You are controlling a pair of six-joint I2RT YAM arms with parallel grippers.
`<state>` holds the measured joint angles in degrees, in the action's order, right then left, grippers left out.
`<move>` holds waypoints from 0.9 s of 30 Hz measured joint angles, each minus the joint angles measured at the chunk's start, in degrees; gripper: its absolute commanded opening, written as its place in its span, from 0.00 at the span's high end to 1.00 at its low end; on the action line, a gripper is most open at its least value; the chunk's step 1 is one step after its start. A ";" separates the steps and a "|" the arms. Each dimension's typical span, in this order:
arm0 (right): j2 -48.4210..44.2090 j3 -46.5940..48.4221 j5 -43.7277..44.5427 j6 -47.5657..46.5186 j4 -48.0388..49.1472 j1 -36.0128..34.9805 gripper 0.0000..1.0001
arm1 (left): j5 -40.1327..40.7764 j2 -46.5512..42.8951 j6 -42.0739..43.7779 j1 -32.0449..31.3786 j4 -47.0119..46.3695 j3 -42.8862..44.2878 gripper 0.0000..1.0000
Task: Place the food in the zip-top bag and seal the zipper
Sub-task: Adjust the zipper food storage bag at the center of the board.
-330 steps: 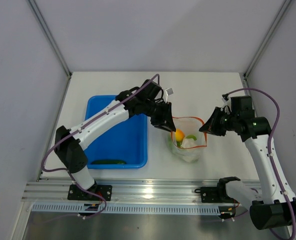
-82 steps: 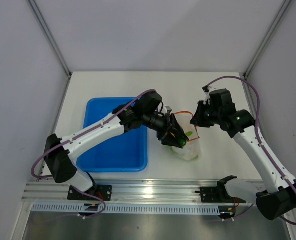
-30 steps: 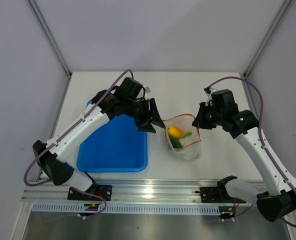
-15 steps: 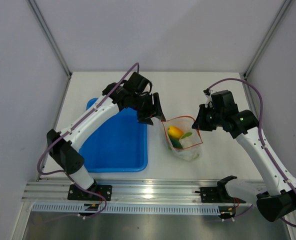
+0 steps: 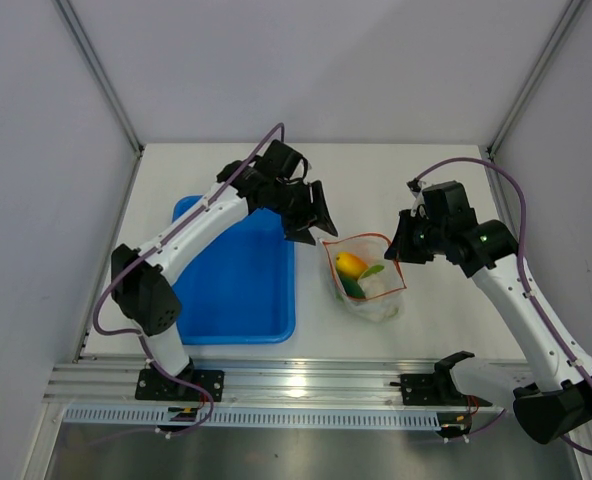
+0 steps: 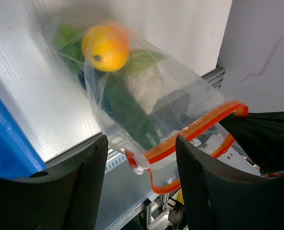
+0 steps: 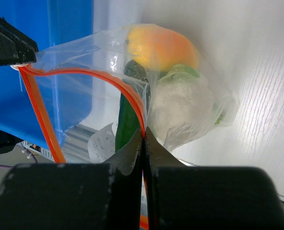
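Note:
The zip-top bag point(image 5: 368, 280) lies right of the tray, mouth open, with its orange-red zipper point(image 5: 359, 238) curving round the opening. Inside it is the food: an orange-yellow fruit point(image 6: 106, 47), a dark green cucumber point(image 6: 130, 115), a pale cabbage point(image 6: 144, 84) and something leafy green. My right gripper point(image 7: 143, 139) is shut on the zipper point(image 7: 137, 103) at the bag's right side. My left gripper point(image 5: 314, 222) hovers open at the mouth's left corner. In the left wrist view the zipper's end point(image 6: 139, 160) sits between its fingers point(image 6: 82, 184) without touching them.
A blue tray point(image 5: 226, 290) lies left of the bag, close under my left arm. The aluminium rail point(image 5: 306, 380) runs along the table's near edge. Walls and frame posts close in the back and sides.
My left gripper has moved slightly left and toward the far side, still close to the bag's left mouth corner. The right gripper still holds the zipper in place.

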<state>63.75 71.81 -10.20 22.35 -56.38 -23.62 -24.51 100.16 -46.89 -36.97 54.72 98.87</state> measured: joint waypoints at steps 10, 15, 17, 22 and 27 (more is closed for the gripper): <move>0.00 0.13 0.35 -0.48 -0.94 0.00 0.99 | -5.09 2.95 -1.77 0.00 -2.84 0.81 0.73; 0.00 0.13 0.39 -0.61 -1.25 0.00 0.99 | -7.39 4.33 -2.62 -0.02 -3.74 1.09 0.79; 0.00 0.13 0.55 -0.63 -1.25 0.00 0.99 | -7.80 4.52 -2.64 -0.04 -3.80 1.31 0.71; 0.00 0.13 0.94 -1.03 -1.22 0.00 0.99 | -4.52 4.28 -2.43 -0.02 -1.73 1.86 0.50; 0.00 0.13 0.96 -1.36 -1.22 0.02 0.99 | 3.74 1.77 -3.74 0.42 4.44 1.84 0.39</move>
<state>63.75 71.94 -9.23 20.99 -57.60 -23.59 -20.78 101.93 -50.63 -36.56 59.16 100.71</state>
